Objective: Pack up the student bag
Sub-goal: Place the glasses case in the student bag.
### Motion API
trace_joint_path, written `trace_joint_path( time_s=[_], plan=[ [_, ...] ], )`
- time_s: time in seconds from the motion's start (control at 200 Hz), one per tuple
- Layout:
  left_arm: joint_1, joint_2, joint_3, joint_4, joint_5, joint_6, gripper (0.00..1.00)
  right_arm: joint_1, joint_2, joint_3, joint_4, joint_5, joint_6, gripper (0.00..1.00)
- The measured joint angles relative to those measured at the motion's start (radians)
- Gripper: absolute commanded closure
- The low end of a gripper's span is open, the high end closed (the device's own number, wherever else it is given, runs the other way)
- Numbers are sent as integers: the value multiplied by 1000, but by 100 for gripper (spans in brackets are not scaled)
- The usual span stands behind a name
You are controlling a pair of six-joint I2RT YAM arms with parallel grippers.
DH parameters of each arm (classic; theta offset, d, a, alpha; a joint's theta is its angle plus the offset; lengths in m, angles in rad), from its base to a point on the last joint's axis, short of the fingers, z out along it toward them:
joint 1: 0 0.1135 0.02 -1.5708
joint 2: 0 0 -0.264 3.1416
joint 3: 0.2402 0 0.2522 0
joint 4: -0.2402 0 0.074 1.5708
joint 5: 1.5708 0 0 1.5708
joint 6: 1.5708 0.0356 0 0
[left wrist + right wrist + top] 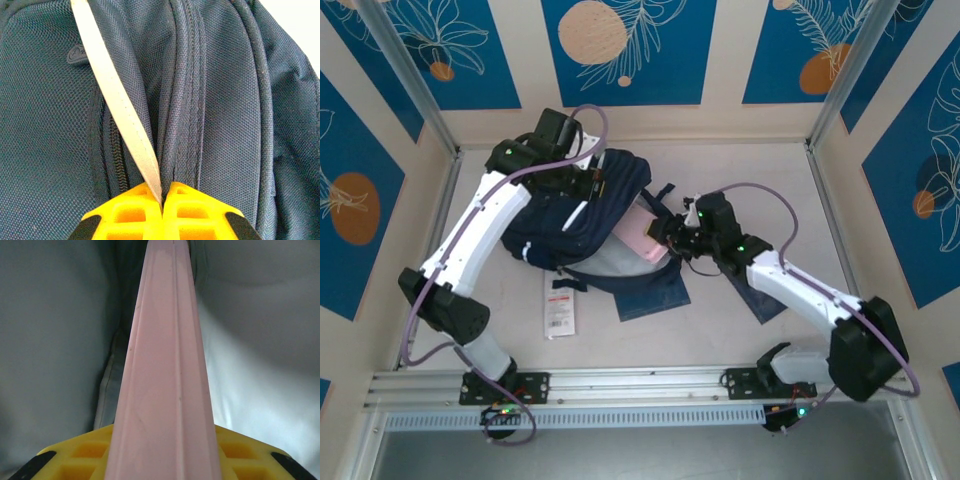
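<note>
Ref: student bag (605, 205), lying on table (750, 170) centre-left, partly under L arm. Navy booklet (655, 292): flat on table at bag's near side, touching its lower edge. Pink flat item (646, 241): at bag's right side; in right wrist view, grey lining on both sides of it. White packet (559, 306): near side of bag, left of booklet. L gripper (162, 199): clenched on bag fabric at white stripe (120, 110), beside zip seam. R gripper (672, 232): grasping pink flat item.

A white packet (560, 308) with a red label lies flat on the table (740, 170), near a navy booklet (655, 293)
</note>
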Motion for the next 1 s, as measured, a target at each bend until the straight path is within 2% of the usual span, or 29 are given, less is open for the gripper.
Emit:
trace_joint_path(
  time_s=[0.575,0.83,0.91,1.0],
  plan=[
    [9,-43,-1,1,97,31,100,50,393,249,231,78,180,89],
    [9,-46,-33,31,136,31,100,82,534,349,262,137,257,89],
    [11,-46,-37,46,141,30,100,88,586,398,263,159,282,85],
    [16,-46,-43,63,142,26,100,93,651,468,258,179,301,69]
  ],
)
